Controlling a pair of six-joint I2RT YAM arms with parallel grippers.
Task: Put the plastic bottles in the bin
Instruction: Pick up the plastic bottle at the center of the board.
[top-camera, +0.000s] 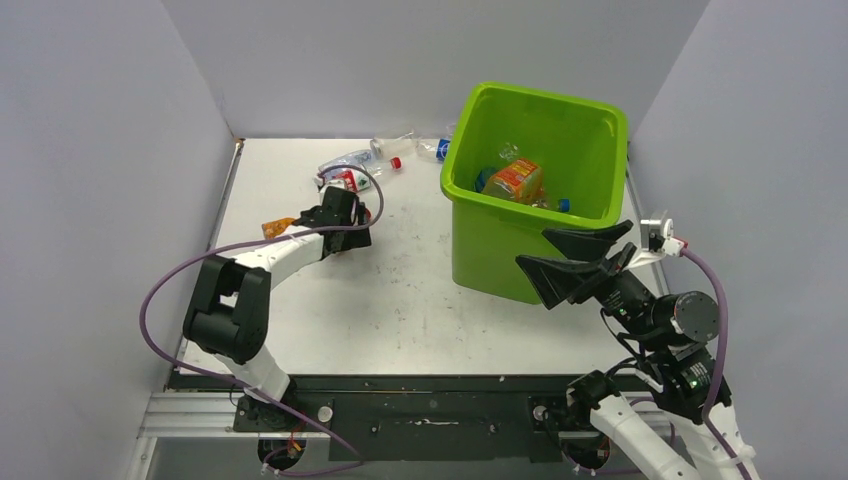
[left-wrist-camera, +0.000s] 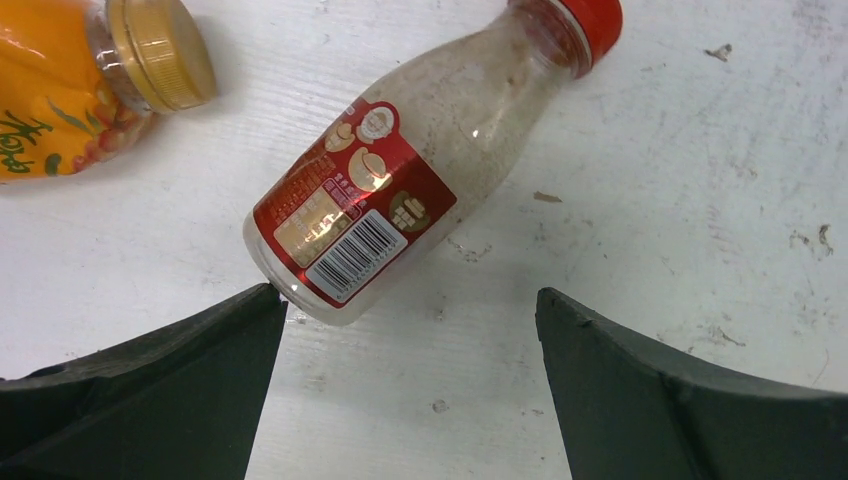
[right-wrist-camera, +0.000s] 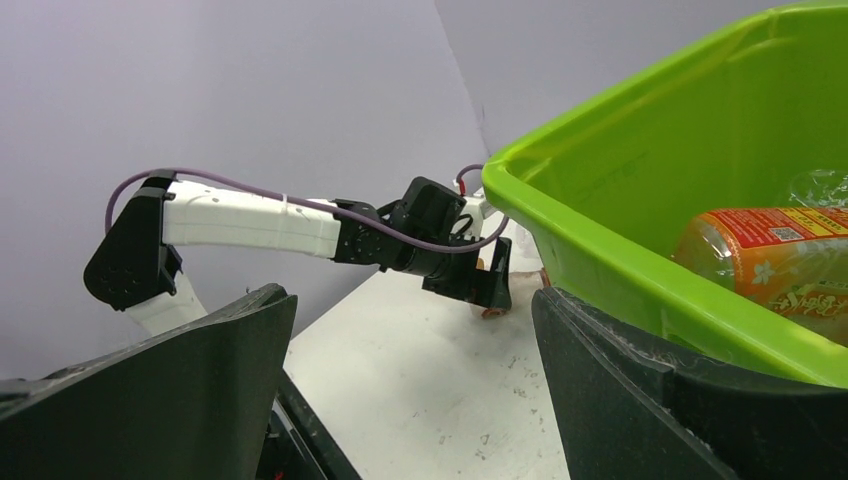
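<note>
My left tool (left-wrist-camera: 410, 300) hangs wide open over the bench (left-wrist-camera: 700, 150) with nothing in it. Between its fingers lies the red-label bottle (left-wrist-camera: 390, 190), on its side and slanted, red cap pointing away and to the right. Its base sits right at my left fingertip, touching or nearly so. An orange bottle (left-wrist-camera: 60, 90) lies just beside it on the left. The bin (top-camera: 495, 245) stands at the far right of the bench, well apart from this bottle, with an orange-labelled bottle (top-camera: 513, 180) inside. More bottles (top-camera: 365, 160) lie near the far edge.

My right tool (right-wrist-camera: 412, 300) is also wide open and empty, hovering at the bin's near corner.

My worry is the slant. If I close now, the left finger would likely meet the base first and swing the bottle round, or roll it off, since it is round and smooth. I might also pinch only the end, and it could squirt out on the lift. Going lower carelessly could knock the orange bottle. On the right, one finger looks close to the bin wall, so a careless move there could shove the bin.
</note>
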